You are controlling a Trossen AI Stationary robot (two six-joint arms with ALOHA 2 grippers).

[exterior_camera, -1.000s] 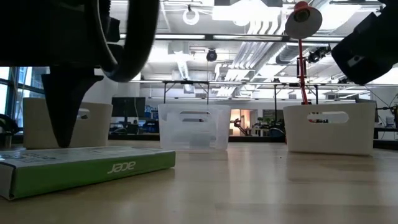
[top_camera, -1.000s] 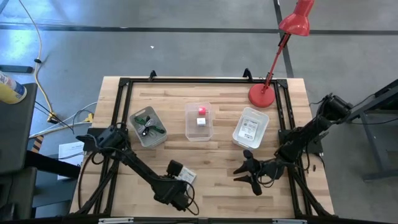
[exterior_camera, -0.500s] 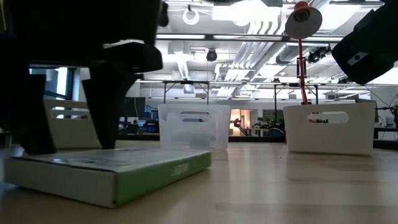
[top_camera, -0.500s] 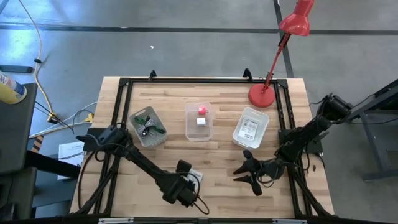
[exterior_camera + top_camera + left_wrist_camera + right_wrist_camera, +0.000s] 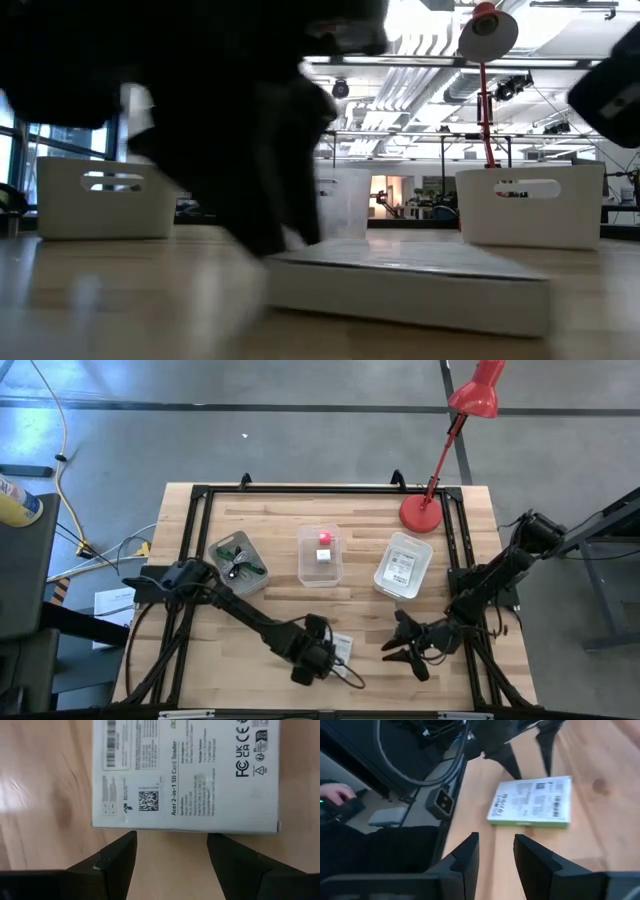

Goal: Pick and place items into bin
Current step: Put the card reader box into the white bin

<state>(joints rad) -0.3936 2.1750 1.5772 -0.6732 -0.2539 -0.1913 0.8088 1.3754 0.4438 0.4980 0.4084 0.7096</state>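
A flat white printed packet (image 5: 185,775) with a green side (image 5: 530,823) lies flat on the wood near the table's front edge (image 5: 342,643). My left gripper (image 5: 322,652) stands open just left of it, pointing steeply down, and shows as a dark blur in the low view (image 5: 270,200). My right gripper (image 5: 402,650) hovers open and empty to the packet's right, pointing toward it (image 5: 495,852). Three bins stand across the table's middle: the left bin (image 5: 226,575) holds a green stick and a dark cable, the clear bin (image 5: 306,565) a pink and a white cube, the right bin (image 5: 418,580) another packet. My left gripper has both open fingertips (image 5: 129,837) at the packet's long left edge (image 5: 170,826), which is wider than the gap between them. The fingers come from above, slanting from the table's left. The packet lies flat on the table (image 5: 410,290).
A red desk lamp (image 5: 420,512) stands at the back right, behind the right bin. A black frame (image 5: 195,540) runs round the tabletop. Bare wood lies between the bins and the front edge, on both sides of the packet.
My left gripper has gone toward the table's right edge along the front, tipping to point less steeply down. The packet has slid right in front of it and turned about on the table, its white side now facing the low view. My right gripper has rolled a little.
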